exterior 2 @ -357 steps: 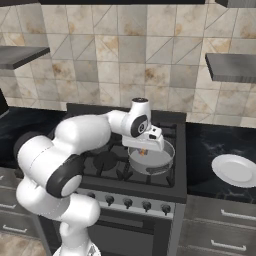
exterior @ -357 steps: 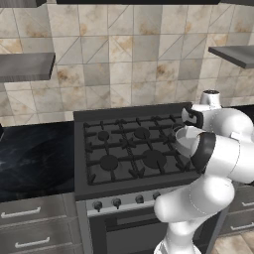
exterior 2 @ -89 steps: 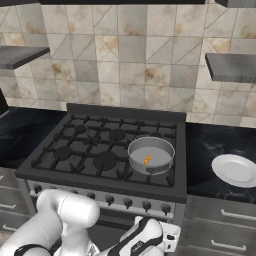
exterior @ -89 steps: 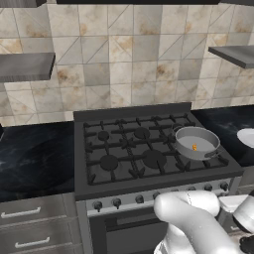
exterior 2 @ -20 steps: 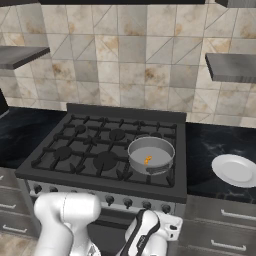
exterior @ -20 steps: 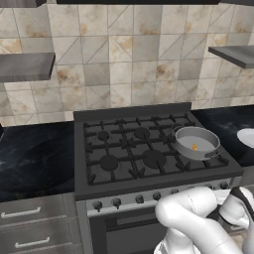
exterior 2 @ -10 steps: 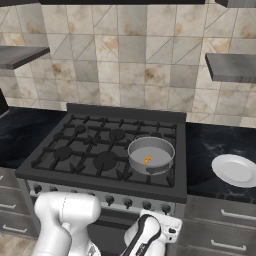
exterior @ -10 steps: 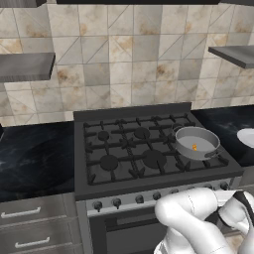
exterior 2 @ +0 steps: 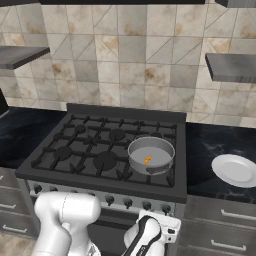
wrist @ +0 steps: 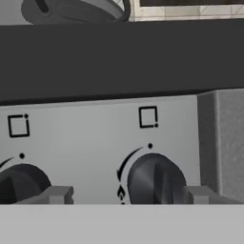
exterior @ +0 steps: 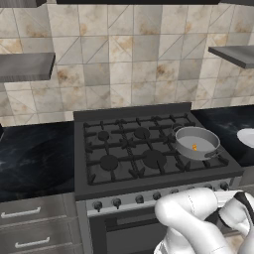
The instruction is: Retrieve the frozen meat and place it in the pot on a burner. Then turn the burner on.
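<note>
The grey pot [exterior: 197, 142] [exterior 2: 151, 154] stands on a burner at the right of the black stove top. The small orange-yellow frozen meat [exterior: 194, 147] [exterior 2: 147, 160] lies inside it. My arm reaches down low in front of the stove's control panel. In the hand view my gripper [wrist: 129, 195] is open and close to the panel. Its fingertips [wrist: 59, 194] stand wide apart on either side of a dark burner knob [wrist: 155, 183], which sits nearer the right tip. I see no contact with the knob. A second knob [wrist: 19, 183] shows at the left.
A row of knobs [exterior 2: 127, 202] runs along the stove's front panel [exterior: 134, 198]. A white plate [exterior 2: 235, 170] [exterior: 247, 136] lies on the dark counter to the right. Drawers [exterior: 30, 228] flank the oven, and grey shelves [exterior: 25, 64] hang on the tiled wall.
The hand has shifted slightly in front of the control panel. The pot and the meat have not moved.
</note>
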Robot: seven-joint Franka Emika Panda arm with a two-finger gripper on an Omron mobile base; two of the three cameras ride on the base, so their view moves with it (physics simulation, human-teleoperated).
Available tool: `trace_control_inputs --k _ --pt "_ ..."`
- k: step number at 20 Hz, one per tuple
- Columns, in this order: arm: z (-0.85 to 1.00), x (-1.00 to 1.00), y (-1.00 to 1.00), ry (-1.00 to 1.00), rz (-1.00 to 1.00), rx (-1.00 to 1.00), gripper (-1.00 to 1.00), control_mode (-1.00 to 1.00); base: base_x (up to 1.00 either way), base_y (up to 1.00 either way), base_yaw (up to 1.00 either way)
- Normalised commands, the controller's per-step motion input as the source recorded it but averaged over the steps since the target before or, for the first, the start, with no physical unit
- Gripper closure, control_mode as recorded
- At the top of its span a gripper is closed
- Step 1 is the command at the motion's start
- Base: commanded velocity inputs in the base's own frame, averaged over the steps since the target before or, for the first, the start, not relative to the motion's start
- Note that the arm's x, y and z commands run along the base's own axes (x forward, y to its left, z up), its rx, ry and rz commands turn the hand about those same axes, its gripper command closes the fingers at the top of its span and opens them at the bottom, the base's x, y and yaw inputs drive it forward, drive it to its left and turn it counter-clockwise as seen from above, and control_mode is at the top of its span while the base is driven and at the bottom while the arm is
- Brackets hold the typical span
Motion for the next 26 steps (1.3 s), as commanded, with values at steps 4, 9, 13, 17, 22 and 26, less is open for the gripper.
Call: trace_control_inputs --k 4,9,13,17,22,26 --pt "0.0 0.11 0.0 0.0 0.0 0.0 -1.0 -1.0 0.0 0.0 0.0" --pt "0.0 0.08 0.0 0.0 0.0 0.0 -1.0 -1.0 0.0 0.0 0.0" --pt "0.0 0.11 0.0 0.0 0.0 0.0 1.0 -1.0 0.0 0.0 0.0" --pt "0.0 0.04 0.0 0.0 0.01 0.0 1.0 -1.0 0.0 0.0 0.0" --pt "0.0 0.0 0.09 0.0 0.04 0.0 1.0 -1.0 0.0 0.0 0.0" --pt "0.0 0.01 0.23 0.0 0.07 0.0 1.0 -1.0 0.0 0.0 0.0"
